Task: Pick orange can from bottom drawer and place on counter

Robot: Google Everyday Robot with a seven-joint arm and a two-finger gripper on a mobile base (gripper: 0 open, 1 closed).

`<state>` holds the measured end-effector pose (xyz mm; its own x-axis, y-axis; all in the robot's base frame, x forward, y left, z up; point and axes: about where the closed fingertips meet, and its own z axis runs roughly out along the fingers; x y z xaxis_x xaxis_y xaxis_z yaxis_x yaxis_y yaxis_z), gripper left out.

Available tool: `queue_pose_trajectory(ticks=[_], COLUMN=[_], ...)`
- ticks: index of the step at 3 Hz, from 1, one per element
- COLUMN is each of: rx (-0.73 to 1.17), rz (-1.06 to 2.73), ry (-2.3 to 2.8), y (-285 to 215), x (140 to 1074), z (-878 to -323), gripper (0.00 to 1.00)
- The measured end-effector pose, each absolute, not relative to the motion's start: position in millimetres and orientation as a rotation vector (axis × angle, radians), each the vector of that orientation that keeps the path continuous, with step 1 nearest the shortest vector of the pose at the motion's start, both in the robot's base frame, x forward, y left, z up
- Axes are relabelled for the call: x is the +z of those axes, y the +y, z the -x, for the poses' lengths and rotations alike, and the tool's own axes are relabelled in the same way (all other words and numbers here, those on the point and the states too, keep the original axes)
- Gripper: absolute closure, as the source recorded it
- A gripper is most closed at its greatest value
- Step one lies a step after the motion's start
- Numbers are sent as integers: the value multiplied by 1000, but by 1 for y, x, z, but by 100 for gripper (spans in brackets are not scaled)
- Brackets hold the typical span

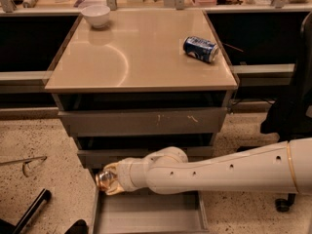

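The gripper [109,180] sits low at about 8 o'clock in the view. It is at the end of the white arm [219,169], which reaches in from 3 o'clock, just over the left wall of the open bottom drawer [146,214]. Its fingers are closed around the orange can [103,178], whose shiny body shows at the tip. The can looks clear of the grey drawer floor, so I judge it to be lifted, not resting. The arm lies nearly level because the drawer is close to the ground, beneath the cabinet.

The tabletop [141,57] lies toward 12 o'clock from the can, well apart from it. A blue can [200,49] lies on its side toward 2 o'clock on the tabletop, and a white bowl [95,14] stands near its 11 o'clock corner. The middle and the 7 o'clock part are therefore the likeliest spots to set the can down. Any lift would first have to clear the drawer fronts jutting out above.
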<state>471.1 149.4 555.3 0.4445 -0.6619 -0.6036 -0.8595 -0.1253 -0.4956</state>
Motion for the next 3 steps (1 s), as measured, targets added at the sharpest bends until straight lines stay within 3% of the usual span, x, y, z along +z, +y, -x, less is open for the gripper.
queue_pose_trajectory(ticks=[2, 3], rx=[73, 72], rz=[1898, 1898], ry=[1039, 1039], y=[200, 200], x=[702, 702], z=[-464, -464], gripper=[100, 100])
